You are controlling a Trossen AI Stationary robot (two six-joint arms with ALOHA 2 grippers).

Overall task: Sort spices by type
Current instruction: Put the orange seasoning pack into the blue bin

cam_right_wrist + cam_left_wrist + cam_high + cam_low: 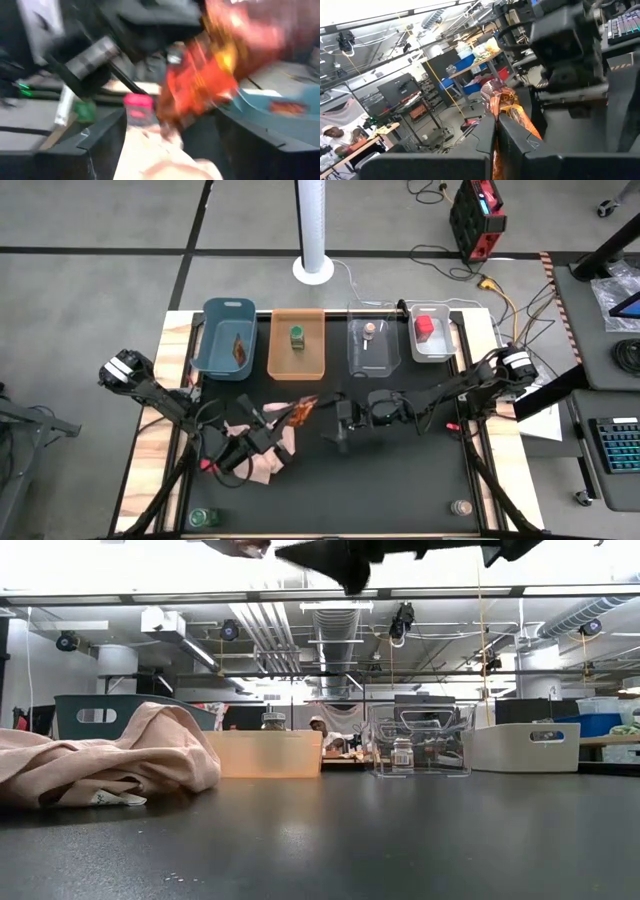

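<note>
An orange-brown foil packet [304, 408] hangs above the table's middle, with my left gripper [290, 417] shut on it. My right gripper [335, 420] stands open just right of the packet [200, 75]. Its fingers [100, 137] are wide apart on either side and I see no touch. Other spices lie sorted: a packet [240, 348] in the blue-grey bin [212, 340], a green-capped jar [297, 336] in the orange bin [310, 360], a tan-lidded jar [370, 330] in the clear bin [385, 355], and a red box [424, 327] in the white bin [445, 345]. My left gripper pinches one end of the foil packet [496, 145] between its two fingers [520, 142]. The fingers lie about level and come from the table's left. The rest of the packet [505, 105] sticks out past the fingertips toward my right gripper, lifted clear of the table.
A crumpled pink cloth [262, 452] lies under my left arm at the table's middle left. A green-capped jar [203, 517] stands at the near left corner and a tan-lidded jar [461, 507] at the near right. The four bins line the far edge.
</note>
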